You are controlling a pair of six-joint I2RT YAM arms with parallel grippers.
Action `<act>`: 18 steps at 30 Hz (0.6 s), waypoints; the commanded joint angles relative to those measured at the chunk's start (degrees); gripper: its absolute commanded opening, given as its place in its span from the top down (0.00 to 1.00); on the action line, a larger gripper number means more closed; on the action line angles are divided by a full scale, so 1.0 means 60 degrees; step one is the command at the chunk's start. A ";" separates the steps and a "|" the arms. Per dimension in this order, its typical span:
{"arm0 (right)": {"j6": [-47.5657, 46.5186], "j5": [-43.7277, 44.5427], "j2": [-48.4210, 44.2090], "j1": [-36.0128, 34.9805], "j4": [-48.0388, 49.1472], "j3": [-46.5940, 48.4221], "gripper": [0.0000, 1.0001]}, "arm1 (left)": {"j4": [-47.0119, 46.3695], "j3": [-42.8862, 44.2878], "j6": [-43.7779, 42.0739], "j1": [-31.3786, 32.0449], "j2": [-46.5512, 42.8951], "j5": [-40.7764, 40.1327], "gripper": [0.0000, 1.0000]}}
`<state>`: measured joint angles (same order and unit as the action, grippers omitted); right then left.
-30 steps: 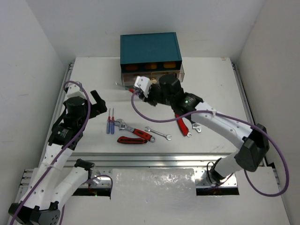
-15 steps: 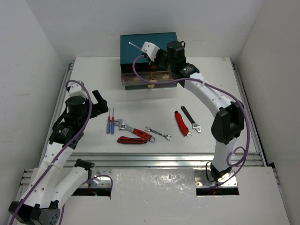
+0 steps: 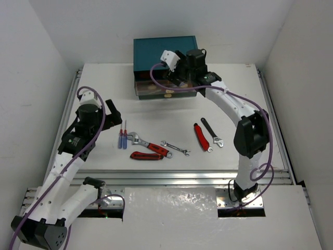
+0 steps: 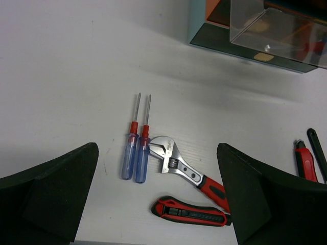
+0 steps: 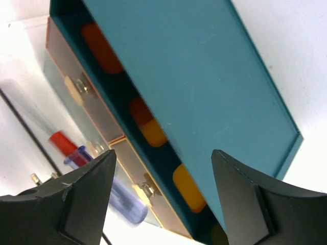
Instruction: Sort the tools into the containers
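My right gripper hangs open over the front of the teal chest, nothing between its fingers. Below it a blue-handled screwdriver with a red collar shows blurred inside the pulled-out clear drawer. Shut brownish drawers with pale knobs sit behind. On the table lie two blue screwdrivers, a red-handled adjustable wrench, a red and black knife, a silver spanner, a red-handled tool and a black spanner. My left gripper is open above them.
The chest stands at the table's far edge against the white back wall. White side walls close in the table on both sides. A metal rail runs along the near edge.
My right arm swung in over the pulled-out drawer carrying a screwdriver, then its jaws opened and the screwdriver left them. The left arm shifted slightly.
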<state>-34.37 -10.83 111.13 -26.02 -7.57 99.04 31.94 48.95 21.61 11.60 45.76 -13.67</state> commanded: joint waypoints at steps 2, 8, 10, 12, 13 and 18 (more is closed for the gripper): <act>0.0411 -0.0011 -0.1162 -0.0028 0.0354 0.0411 0.21 | -0.0124 0.0221 0.0485 -0.0087 0.0312 -0.0065 0.00; 0.4412 0.0530 -0.3237 -0.0438 -0.0434 -0.0144 0.01 | -0.0006 -0.0086 0.1861 -0.0072 0.1863 0.0155 0.04; 0.5503 0.0109 -0.3943 -0.0643 -0.1281 -0.1006 0.01 | 0.0110 -0.0087 0.1980 -0.0116 0.2815 0.0038 0.04; 0.6882 -0.0274 -0.5217 -0.0891 -0.1317 -0.2798 0.01 | 0.0038 -0.0072 0.1980 -0.0232 0.3837 0.0008 0.05; 0.7234 -0.0362 -0.5671 -0.1009 -0.1185 -0.3536 0.01 | 0.0037 -0.0029 0.1922 -0.0393 0.4177 0.0110 0.08; 0.8935 -0.1153 -0.8189 -0.1478 -0.0218 -0.7509 0.01 | 0.0096 0.0148 0.1848 -0.1038 0.5730 0.0579 0.26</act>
<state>8.40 -14.46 63.53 -34.33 -9.21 62.92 33.10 48.86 32.01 7.46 78.32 -11.51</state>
